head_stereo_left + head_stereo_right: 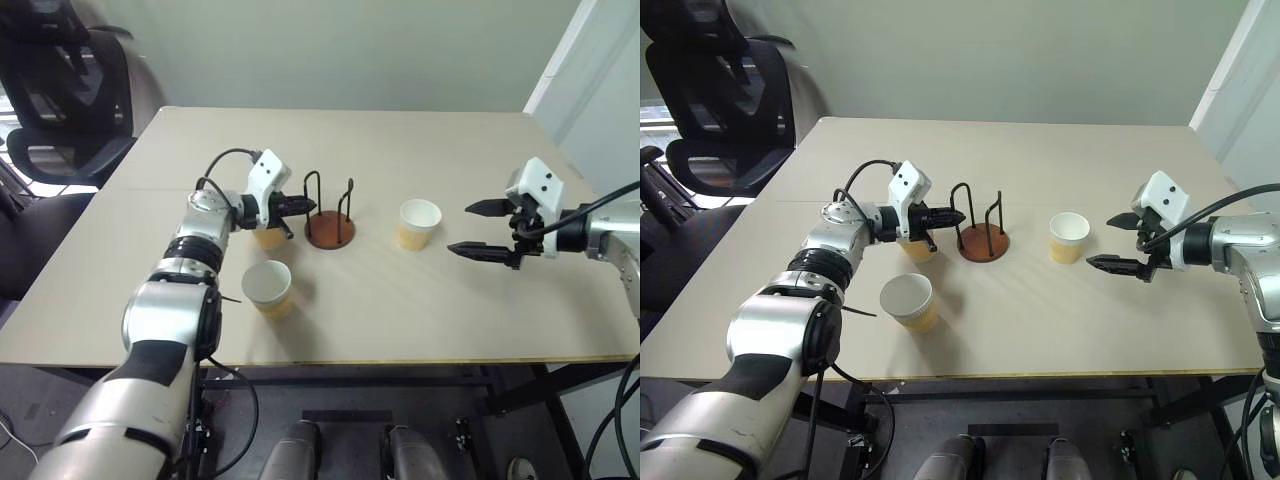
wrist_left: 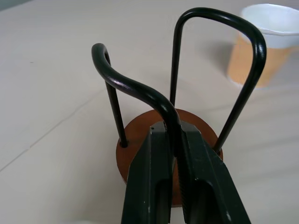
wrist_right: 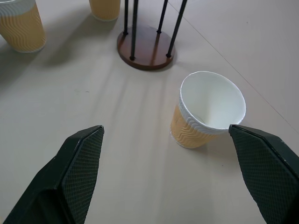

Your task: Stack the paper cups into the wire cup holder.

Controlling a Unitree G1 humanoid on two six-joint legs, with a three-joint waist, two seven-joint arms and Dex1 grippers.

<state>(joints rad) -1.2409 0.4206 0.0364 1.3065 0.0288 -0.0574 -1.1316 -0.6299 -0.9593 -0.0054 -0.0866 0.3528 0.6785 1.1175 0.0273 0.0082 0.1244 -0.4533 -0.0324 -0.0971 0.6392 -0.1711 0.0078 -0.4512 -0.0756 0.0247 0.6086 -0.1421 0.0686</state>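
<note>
Black wire loops of the wire cup holder [image 1: 329, 208] stand mid-table; our left gripper [image 2: 174, 173] is clamped on one. The right gripper [image 3: 170, 163], jaws spread wide, faces the nearest paper cup [image 3: 209, 111] just ahead, toward the holder.

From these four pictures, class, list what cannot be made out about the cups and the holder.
- Third paper cup: head views, mostly hidden behind the left gripper; its rim unseen.
- Wire cup holder: left wrist view, front of the base covered by the fingers shut on a wire loop.
- Far cup: right wrist view, top cut off by the edge.
</note>
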